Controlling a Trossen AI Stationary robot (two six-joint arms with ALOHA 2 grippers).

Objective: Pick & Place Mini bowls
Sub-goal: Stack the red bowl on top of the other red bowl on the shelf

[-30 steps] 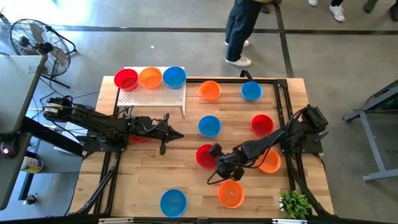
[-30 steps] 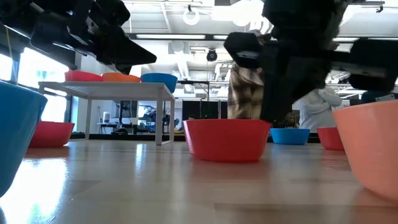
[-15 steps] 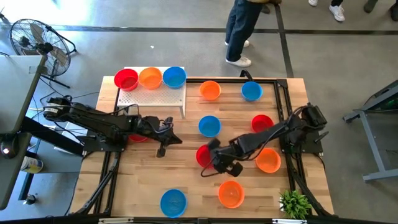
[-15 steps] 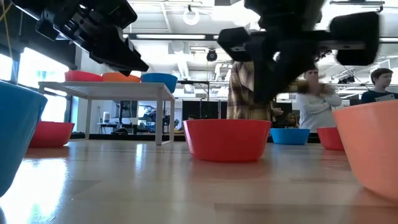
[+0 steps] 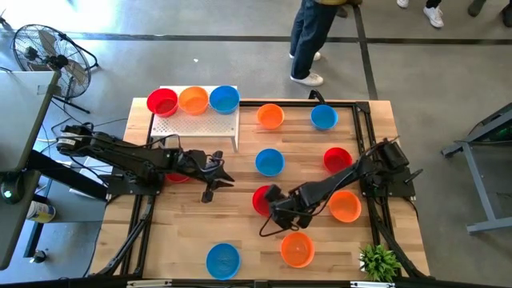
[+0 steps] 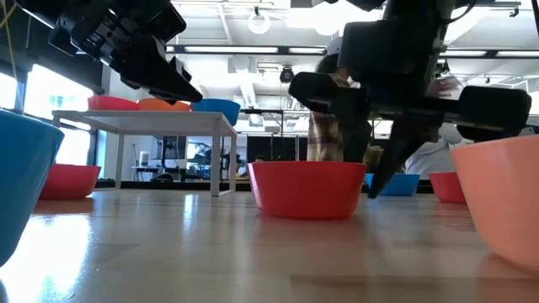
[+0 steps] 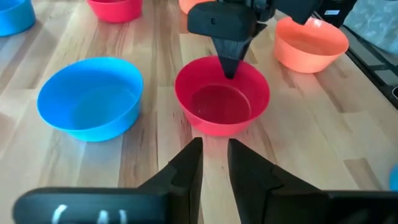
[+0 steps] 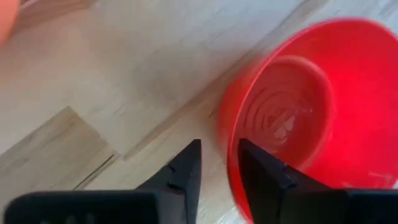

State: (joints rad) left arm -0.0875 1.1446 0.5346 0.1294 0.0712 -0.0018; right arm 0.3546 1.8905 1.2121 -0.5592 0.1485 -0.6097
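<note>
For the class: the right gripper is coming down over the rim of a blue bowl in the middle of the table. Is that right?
Not quite: the bowl is red, not blue. The high view shows the right gripper at the red bowl mid-table, and the right wrist view shows its fingers straddling that red rim.

An open robotics lab or workshop: a wooden bench stands on a bare concrete floor, a floor fan off beyond the left arm, ceiling strip lights overhead, and people standing behind the bench.
</note>
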